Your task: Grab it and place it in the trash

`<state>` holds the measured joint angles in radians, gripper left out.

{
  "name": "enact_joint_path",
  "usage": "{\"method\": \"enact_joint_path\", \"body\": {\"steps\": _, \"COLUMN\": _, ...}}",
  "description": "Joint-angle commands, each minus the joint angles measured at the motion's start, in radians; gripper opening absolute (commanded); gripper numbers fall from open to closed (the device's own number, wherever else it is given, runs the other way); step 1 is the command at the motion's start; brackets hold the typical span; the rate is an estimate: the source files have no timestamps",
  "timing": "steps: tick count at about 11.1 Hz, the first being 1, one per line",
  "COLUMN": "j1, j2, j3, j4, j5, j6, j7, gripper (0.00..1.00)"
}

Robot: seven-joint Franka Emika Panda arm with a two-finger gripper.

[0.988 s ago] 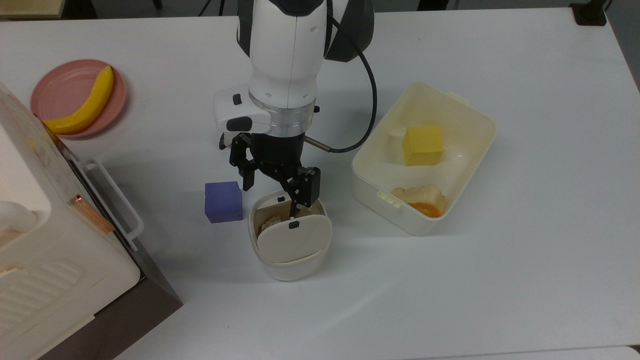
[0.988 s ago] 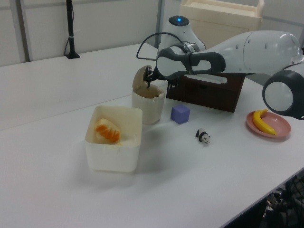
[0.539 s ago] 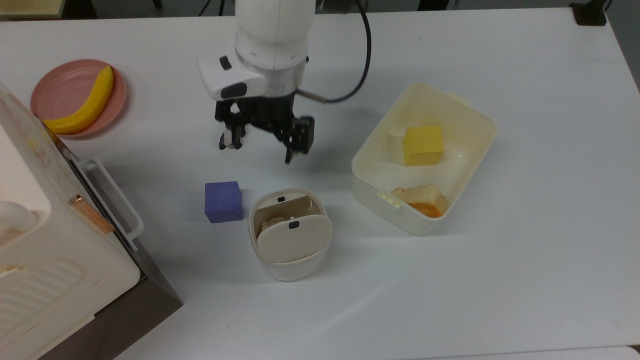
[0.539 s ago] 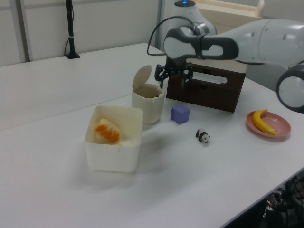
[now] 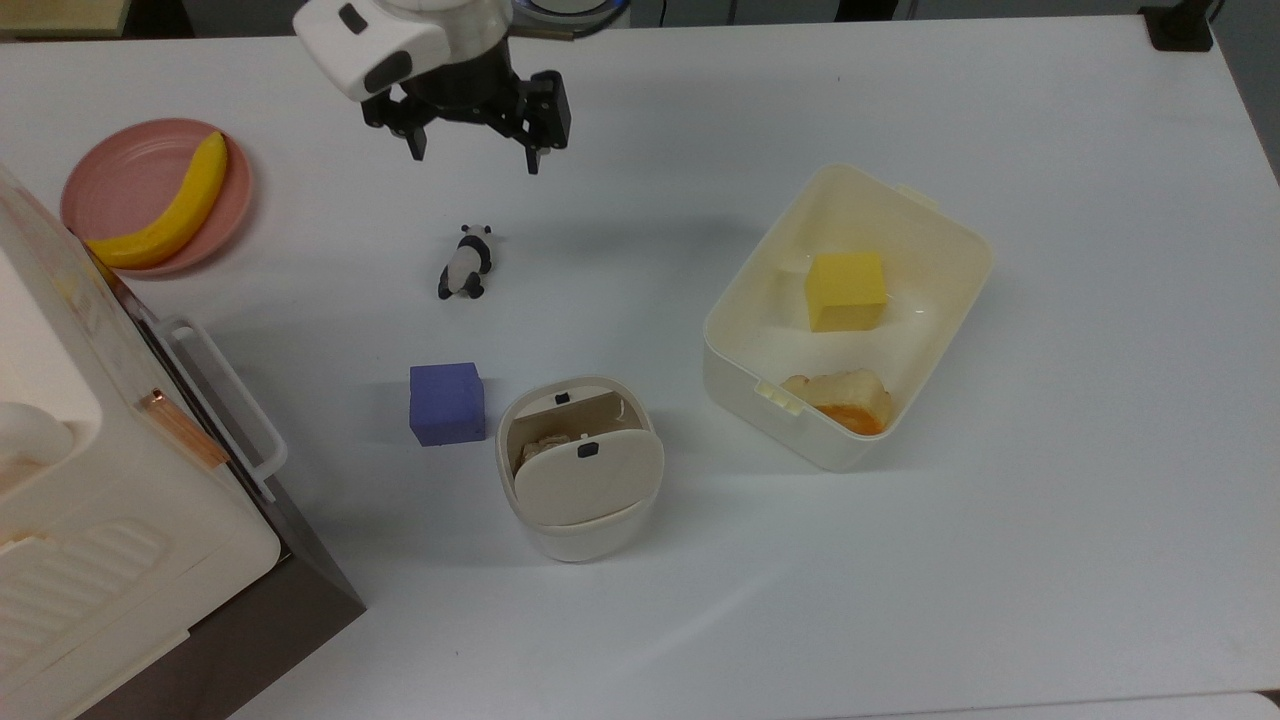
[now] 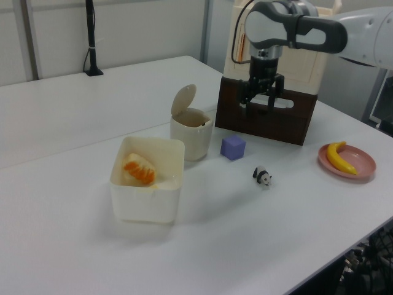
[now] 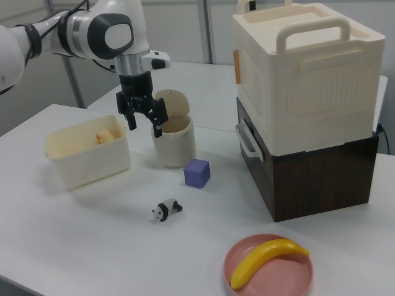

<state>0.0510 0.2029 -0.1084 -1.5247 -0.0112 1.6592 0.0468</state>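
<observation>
White table (image 5: 1000, 560) carries all items. The gripper (image 5: 472, 140) hangs above it, raised, jaws apart and holding nothing, well clear of the trash (image 5: 580, 500). The flap lid (image 5: 590, 480) is tilted, leaving a gap; the paper wad (image 5: 535, 447) lies inside the bin, partly visible through that gap. A purple cube (image 5: 446, 402) sits just beside the bin on the top view's left. A panda figurine (image 5: 464, 262) lies between gripper and cube. A cream tub (image 5: 940, 300) stands on the top view's right.
</observation>
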Motion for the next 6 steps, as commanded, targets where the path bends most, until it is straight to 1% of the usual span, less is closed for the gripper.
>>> {"method": "enact_joint_path", "body": {"steps": 1, "j1": -0.017, "j2": -0.031, "j3": -0.004, "j4": -0.038, "j5": 0.024, "j6": -0.001, "j7": -0.012, "gripper": 1.00}}
{"method": "enact_joint_path", "body": {"steps": 3, "j1": -0.014, "j2": -0.034, "j3": -0.004, "j4": -0.040, "j5": 0.024, "j6": -0.003, "j7": 0.001, "gripper": 1.00}}
{"method": "enact_joint_path", "body": {"steps": 5, "j1": -0.011, "j2": -0.034, "j3": -0.002, "j4": -0.040, "j5": 0.013, "j6": -0.001, "j7": 0.066, "gripper": 1.00}}
{"method": "enact_joint_path", "body": {"steps": 6, "j1": -0.008, "j2": -0.036, "j3": -0.002, "j4": -0.041, "j5": 0.011, "j6": -0.003, "j7": 0.076, "gripper": 1.00}}
